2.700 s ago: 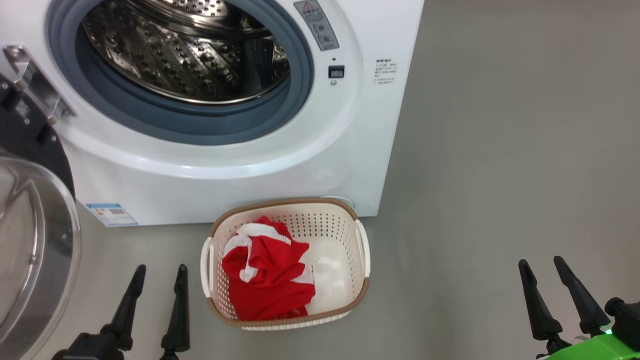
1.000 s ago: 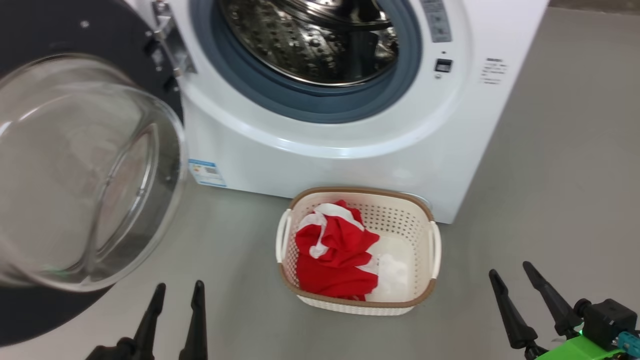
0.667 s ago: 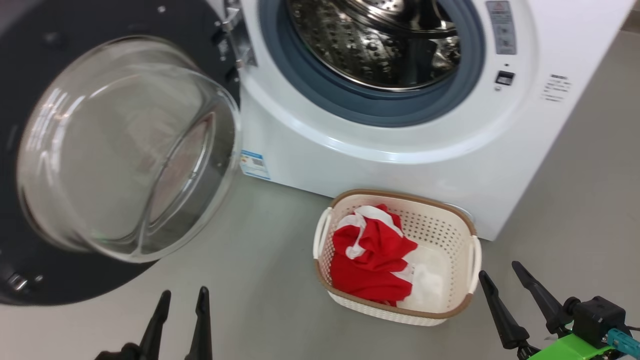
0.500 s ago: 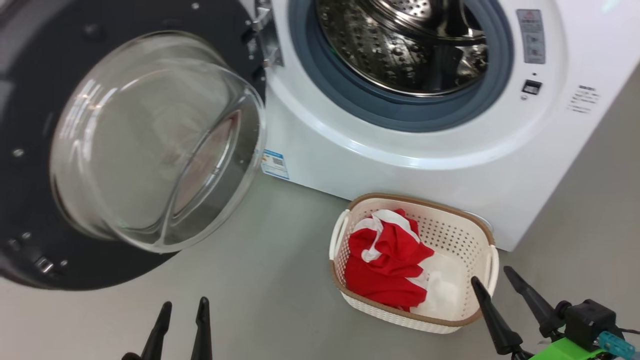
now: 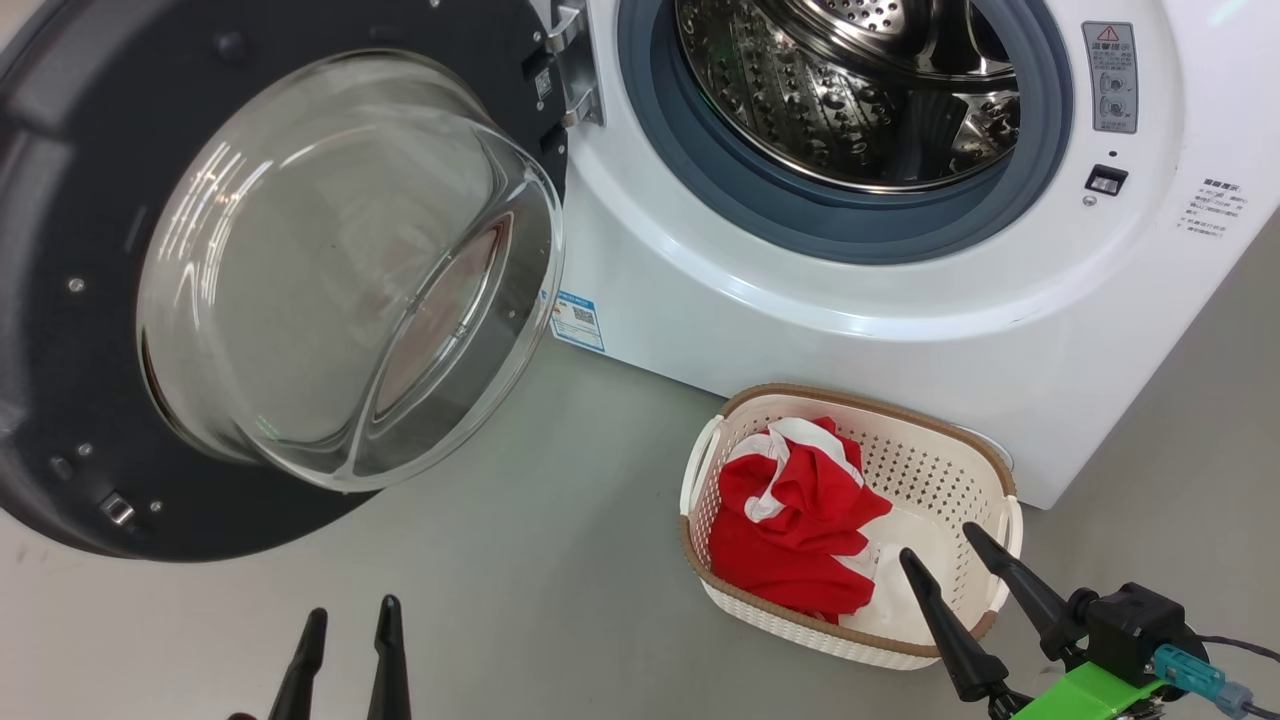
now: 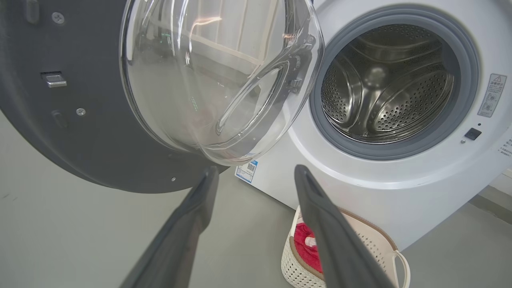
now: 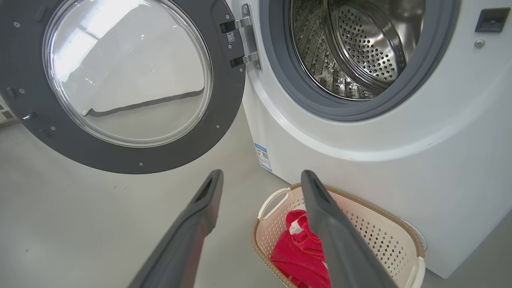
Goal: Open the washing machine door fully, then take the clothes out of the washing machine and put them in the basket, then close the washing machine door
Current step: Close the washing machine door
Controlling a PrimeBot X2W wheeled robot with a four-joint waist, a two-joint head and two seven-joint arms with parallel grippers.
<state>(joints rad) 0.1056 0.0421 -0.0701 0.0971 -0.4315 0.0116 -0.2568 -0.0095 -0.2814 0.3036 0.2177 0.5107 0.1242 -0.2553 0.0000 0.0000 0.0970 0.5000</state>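
1. Washing machine (image 5: 800, 330): white front-loader standing on a grey floor (image 5: 560, 580). A grey rubber ring (image 5: 850, 228) surrounds the perforated steel drum (image 5: 850, 90); no fabric shows in the part of the drum that can be seen. A blue label (image 5: 578, 320) sits low on the front, at the door side.

2. Washing machine door (image 5: 60, 250): swung wide open to the left of the opening on a metal hinge (image 5: 575, 60). The dark inner face is turned toward the robot, and the clear glass bowl window (image 5: 340, 270) bulges outward.

3. Basket (image 5: 860, 402): cream, perforated, brown rim, on the floor just before the machine's lower right front.

4. Clothes (image 5: 790, 530): a bright red garment with white trim, crumpled in the basket's left half. The basket's bare, pale bottom shows beside it.

5. Left pincer (image 5: 353, 606): fingers apart, empty, low over bare floor below the door.

6. Right pincer (image 5: 937, 540): fingers apart, empty, with its tips at the basket's near right corner.
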